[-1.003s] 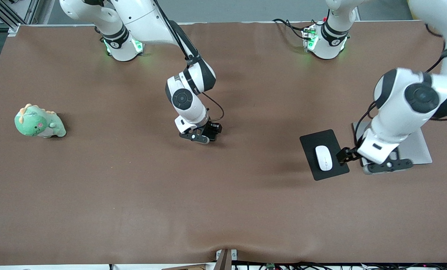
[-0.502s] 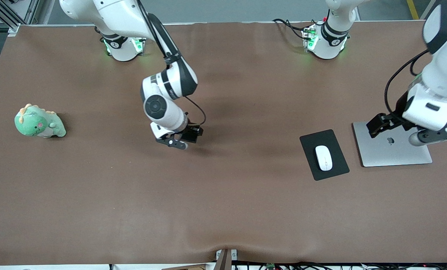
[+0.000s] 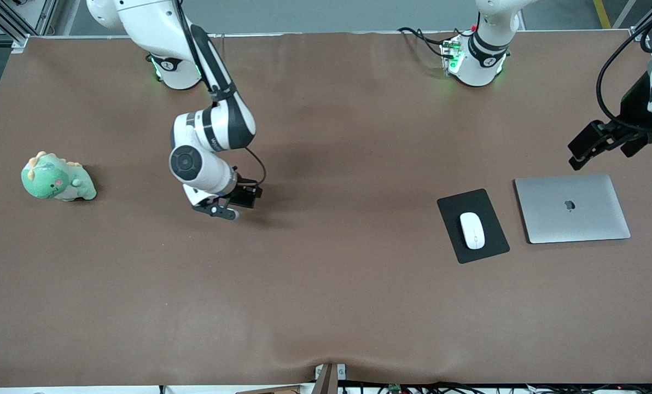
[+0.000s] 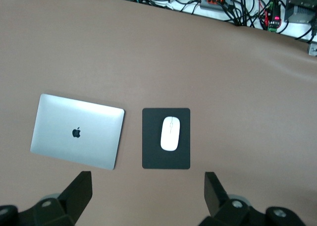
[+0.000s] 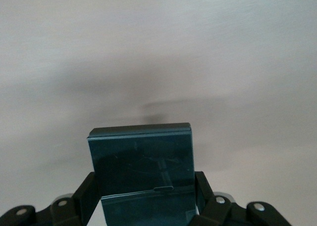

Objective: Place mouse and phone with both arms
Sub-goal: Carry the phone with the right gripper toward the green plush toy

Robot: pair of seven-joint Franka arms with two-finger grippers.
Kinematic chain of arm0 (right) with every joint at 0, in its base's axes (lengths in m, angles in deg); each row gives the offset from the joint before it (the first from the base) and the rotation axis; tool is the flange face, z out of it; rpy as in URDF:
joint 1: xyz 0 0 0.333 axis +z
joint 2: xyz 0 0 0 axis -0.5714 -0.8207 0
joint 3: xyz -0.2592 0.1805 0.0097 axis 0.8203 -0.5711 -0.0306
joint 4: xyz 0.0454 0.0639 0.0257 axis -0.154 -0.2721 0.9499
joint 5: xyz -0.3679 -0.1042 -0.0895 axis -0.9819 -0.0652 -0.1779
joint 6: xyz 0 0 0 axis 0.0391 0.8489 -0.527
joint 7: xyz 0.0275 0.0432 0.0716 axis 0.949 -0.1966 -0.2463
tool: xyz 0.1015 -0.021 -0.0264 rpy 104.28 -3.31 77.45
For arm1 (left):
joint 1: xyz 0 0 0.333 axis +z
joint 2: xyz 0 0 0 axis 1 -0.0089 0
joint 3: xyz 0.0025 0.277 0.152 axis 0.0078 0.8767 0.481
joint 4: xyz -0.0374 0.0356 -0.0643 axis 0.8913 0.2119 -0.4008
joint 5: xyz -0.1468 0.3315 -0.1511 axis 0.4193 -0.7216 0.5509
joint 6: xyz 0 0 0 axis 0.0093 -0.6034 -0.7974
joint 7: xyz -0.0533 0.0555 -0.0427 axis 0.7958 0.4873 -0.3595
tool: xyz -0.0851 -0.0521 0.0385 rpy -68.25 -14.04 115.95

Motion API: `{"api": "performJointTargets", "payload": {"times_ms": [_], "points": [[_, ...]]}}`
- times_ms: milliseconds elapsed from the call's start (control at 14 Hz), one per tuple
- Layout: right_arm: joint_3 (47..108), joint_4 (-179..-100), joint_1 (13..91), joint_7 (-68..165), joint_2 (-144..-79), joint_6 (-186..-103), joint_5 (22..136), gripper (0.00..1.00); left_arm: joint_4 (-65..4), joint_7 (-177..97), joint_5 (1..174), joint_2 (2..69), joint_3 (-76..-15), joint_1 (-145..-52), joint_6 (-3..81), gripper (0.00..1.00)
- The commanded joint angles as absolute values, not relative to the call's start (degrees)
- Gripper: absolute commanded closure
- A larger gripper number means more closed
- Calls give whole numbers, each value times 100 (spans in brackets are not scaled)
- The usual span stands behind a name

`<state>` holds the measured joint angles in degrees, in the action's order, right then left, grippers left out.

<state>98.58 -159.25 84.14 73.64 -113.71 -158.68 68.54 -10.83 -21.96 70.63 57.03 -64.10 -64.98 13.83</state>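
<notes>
Both arms withdrawn, left gripper (image 3: 605,143) fingers spread, right gripper (image 3: 237,203) clamping phone (image 5: 143,171), Apple-logo laptop (image 3: 572,208)

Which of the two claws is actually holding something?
The right gripper, over bare table: it clamps the black phone. The left gripper, up above the laptop, is open and empty.

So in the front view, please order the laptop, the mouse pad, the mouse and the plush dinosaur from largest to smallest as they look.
1. Laptop
2. Mouse pad and plush dinosaur: they look alike in area, so no ranking between them.
3. Mouse, plainly the smallest.
</notes>
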Motion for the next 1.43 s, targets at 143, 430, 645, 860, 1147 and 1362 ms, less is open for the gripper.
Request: {"api": "performJointTargets", "payload": {"times_ms": [143, 430, 645, 860, 1147, 1362], "points": [[10648, -16623, 8459, 6008, -10943, -15945, 6910, 100, -1170, -2867, 7345, 6133, -6368, -6243, 1125, 0], [11193, -16834, 8424, 5042, -10987, -16076, 6910, 100, -1521, -3677, 7582, 6520, -4930, -7232, 1055, 0], [11571, -16948, 8320, 4347, -11004, -16094, 6910, 100, -1732, -3993, 7767, 6643, -3796, -8154, 1011, 0], [11590, -17098, 7845, 3766, -11013, -16243, 6910, 100, -2005, -4056, 7785, 6837, -2521, -9350, 1010, 0], [11590, -17318, 7450, 3256, -11075, -16577, 6910, 100, -2102, -4065, 7776, 6908, -2342, -9608, 1080, 0], [11581, -17484, 7273, 3035, -11066, -16621, 6919, 100, -2058, -4048, 7969, 6863, -2421, -9652, 1221, 0]]}}
